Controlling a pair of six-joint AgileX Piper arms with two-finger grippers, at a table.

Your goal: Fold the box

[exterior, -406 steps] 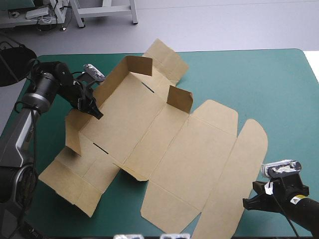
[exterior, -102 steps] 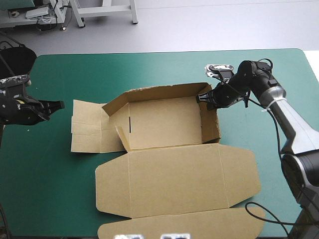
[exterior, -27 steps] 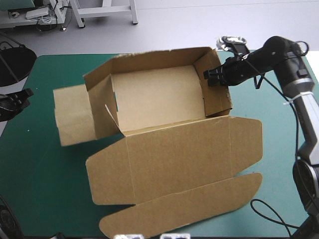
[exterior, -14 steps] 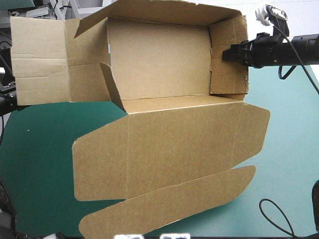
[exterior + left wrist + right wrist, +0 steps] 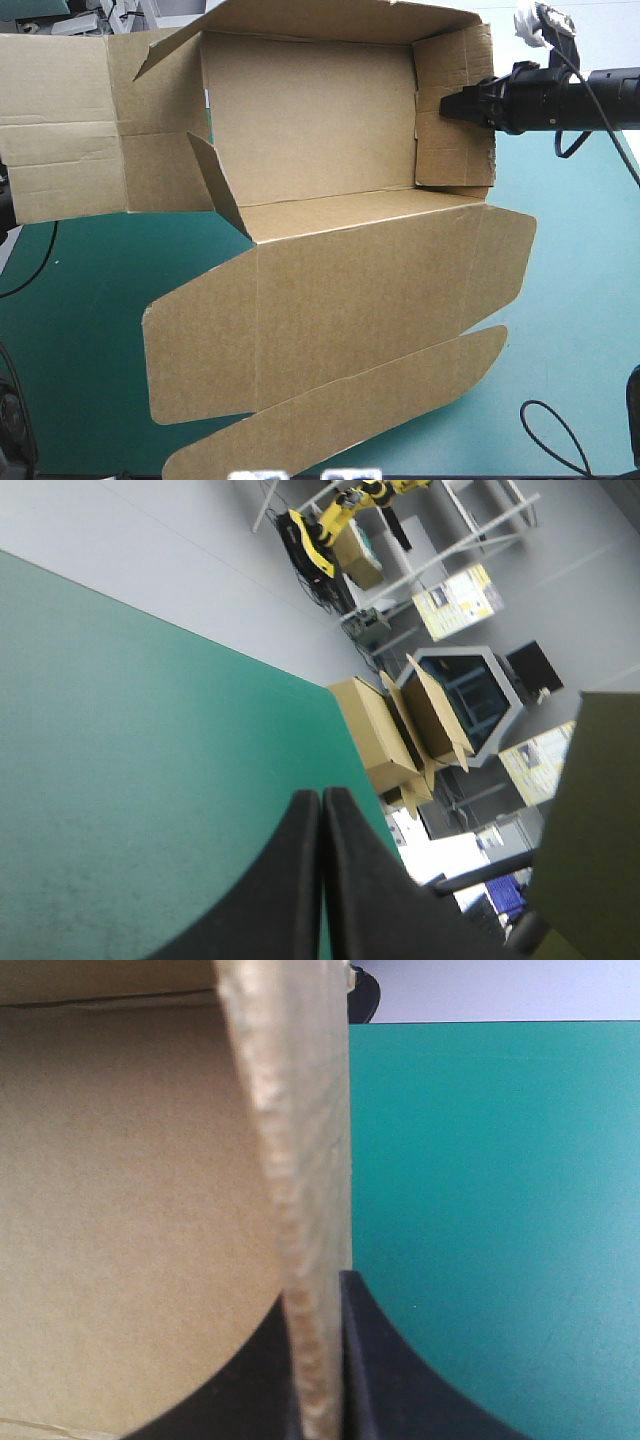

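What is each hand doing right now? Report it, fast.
Left hand: closed, holding nothing, over the teal-green cover.
Right hand: closed on the box, gripping its right end wall, box lifted.

Table with teal-green cover, seen at right and lower left. Brown box hangs over most of it; can't tell if its low flap touches the cover.
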